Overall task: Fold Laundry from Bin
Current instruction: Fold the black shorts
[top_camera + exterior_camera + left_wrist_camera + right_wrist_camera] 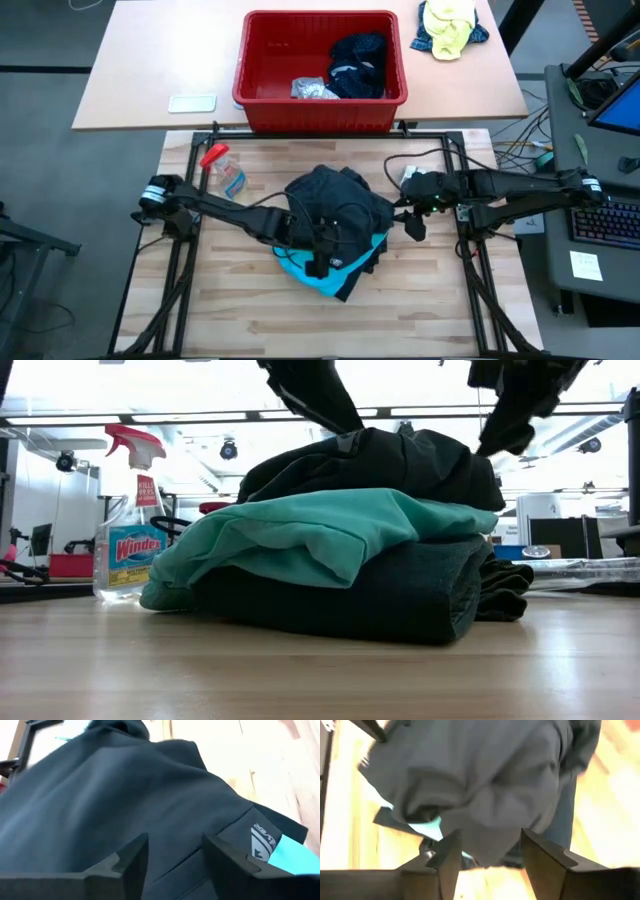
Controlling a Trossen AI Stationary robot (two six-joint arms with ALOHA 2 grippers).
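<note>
Left hand (318, 262) sits low over the near side of the stack (338, 225), fingers apart with black cloth showing between them in its wrist view, clamped on nothing that I can see. Right hand (413, 224) hangs just off the stack's right edge, fingers also apart and empty. The stack lies mid-bench (250, 320): a dark garment at the bottom, a turquoise one (310, 540) over it, a rumpled black one (400, 465) on top. So the pile lies between the hands, the left nearer. More laundry (355, 65) waits in the bin (262, 105), far of both arms and, I judge, slightly nearer the right.
</note>
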